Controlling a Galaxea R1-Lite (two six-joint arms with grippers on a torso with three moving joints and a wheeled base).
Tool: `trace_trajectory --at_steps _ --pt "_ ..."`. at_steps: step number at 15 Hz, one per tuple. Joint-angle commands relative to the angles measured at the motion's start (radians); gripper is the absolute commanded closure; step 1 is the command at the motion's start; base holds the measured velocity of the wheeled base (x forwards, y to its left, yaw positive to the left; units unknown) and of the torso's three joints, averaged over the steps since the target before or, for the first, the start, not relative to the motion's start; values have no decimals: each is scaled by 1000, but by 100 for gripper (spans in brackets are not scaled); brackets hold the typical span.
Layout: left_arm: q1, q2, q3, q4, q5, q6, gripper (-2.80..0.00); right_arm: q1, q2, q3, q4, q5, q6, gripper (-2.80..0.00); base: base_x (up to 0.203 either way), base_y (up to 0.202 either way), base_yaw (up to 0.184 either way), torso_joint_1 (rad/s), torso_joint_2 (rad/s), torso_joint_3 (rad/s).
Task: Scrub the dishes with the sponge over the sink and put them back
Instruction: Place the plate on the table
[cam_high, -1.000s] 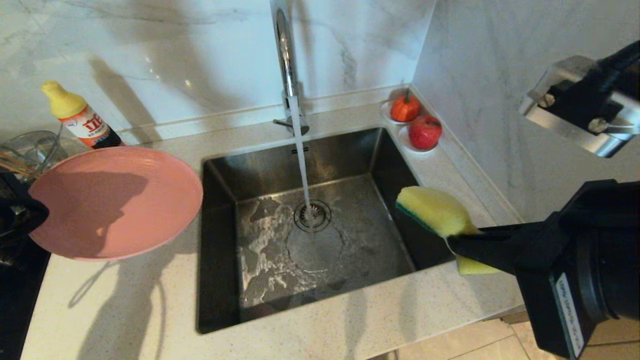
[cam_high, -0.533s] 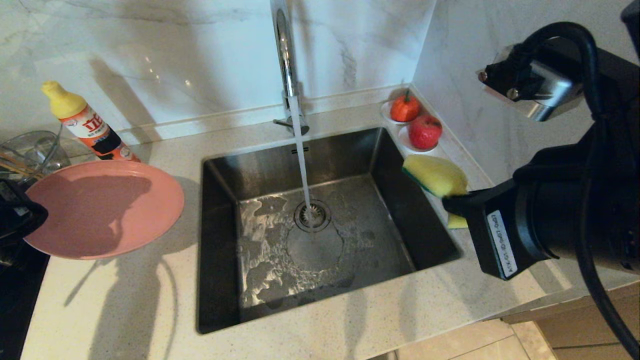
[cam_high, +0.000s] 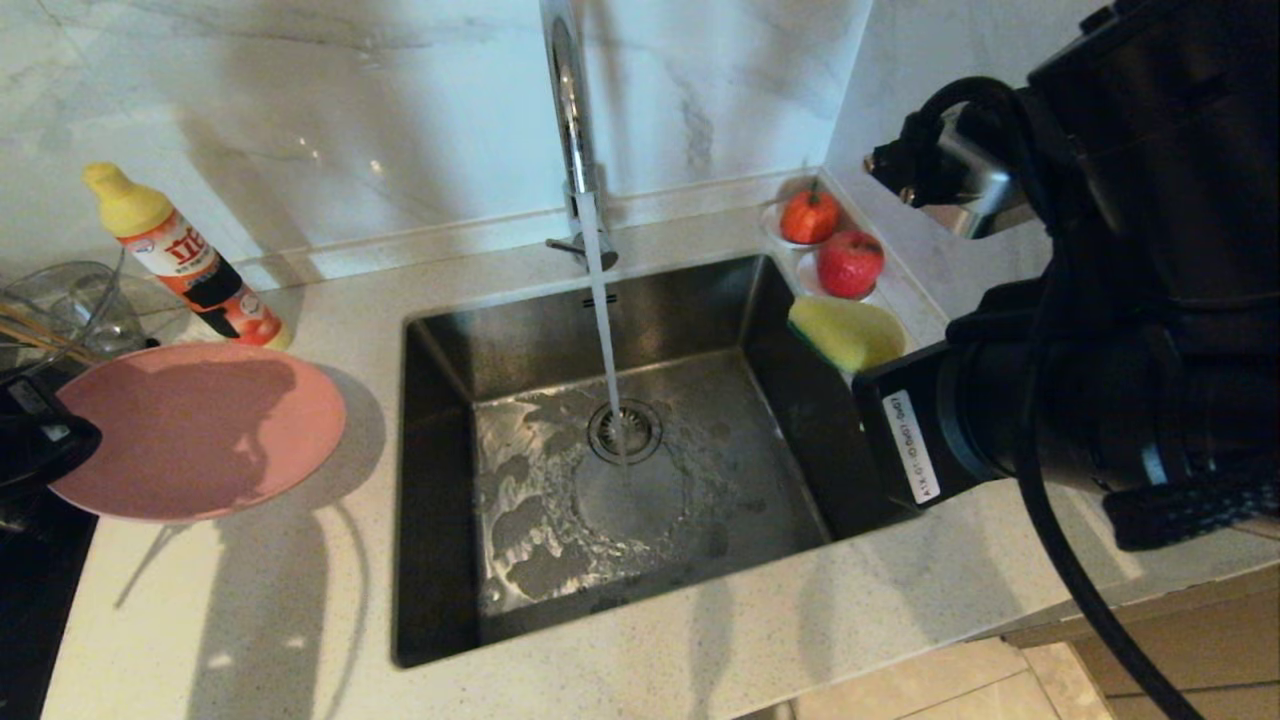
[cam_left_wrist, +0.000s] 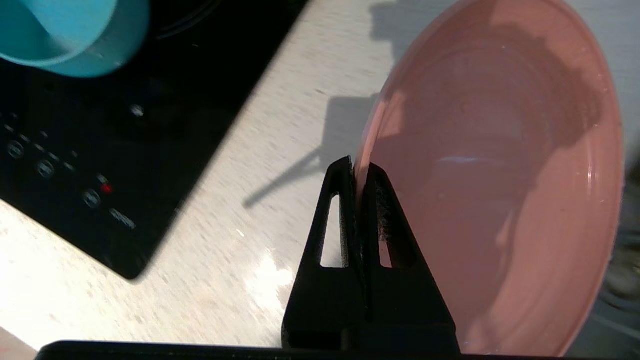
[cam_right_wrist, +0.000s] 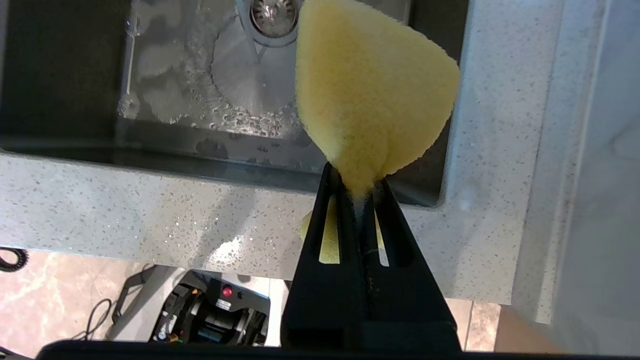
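Yellow sponge (cam_right_wrist: 372, 90) squeezed into a cone, glossy pink plate (cam_left_wrist: 500, 170)

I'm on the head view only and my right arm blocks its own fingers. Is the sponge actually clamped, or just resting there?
Observer: Clamped. In the right wrist view the right gripper is shut on the sponge, pinching its lower edge so the foam bulges above.
Operator: And the plate, is my left side really gripping it?
Observer: Yes. The left wrist view shows the left gripper shut on the rim of the pink plate, one finger on each face.
Operator: I can't find the teal bowl anywhere.
Observer: The teal bowl shows in the left wrist view, over the black cooktop, beyond your frame's left edge.
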Motion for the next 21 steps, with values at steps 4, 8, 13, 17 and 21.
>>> trace_trajectory --at_steps 4,8,13,17,21 --pt "124 142 118 -145 -106 45 0 -19 61 -22 -52 -1 -9 0 0 0 0 0 0 0" --pt "198 230 181 -282 -117 105 0 -33 78 -36 -52 6 -6 0 0 0 0 0 0 0" --pt "295 272 230 -349 -187 166 0 -33 74 -33 -52 14 -5 0 0 0 0 0 0 0" --pt "297 237 253 -346 -213 168 0 -33 71 -30 -52 14 0 0 0 0 0 0 0 0" --pt "297 213 259 -346 -229 170 -280 -33 62 -31 -49 14 0 0 0 0 0 0 0 0"
